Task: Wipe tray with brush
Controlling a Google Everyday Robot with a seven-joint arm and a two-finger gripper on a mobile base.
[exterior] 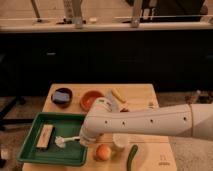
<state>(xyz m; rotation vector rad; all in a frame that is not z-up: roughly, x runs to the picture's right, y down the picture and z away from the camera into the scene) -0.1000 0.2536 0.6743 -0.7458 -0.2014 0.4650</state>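
Note:
The green tray (65, 123) lies at the table's front left. The brush (66, 141) has a thin white handle, and its white bristle head rests on the tray floor near the middle. My gripper (83, 140) is at the tray's right edge, mostly hidden under the white arm's wrist (100, 125). It is shut on the far end of the brush handle. A tan wooden block (45, 136) lies in the tray, just left of the bristles.
An orange bowl (91, 99) and a dark bowl (62, 96) stand behind the tray. A yellow item (118, 94) lies at the back. An orange fruit (103, 151), a white cup (120, 141) and a green vegetable (132, 156) sit right of the tray, under the arm.

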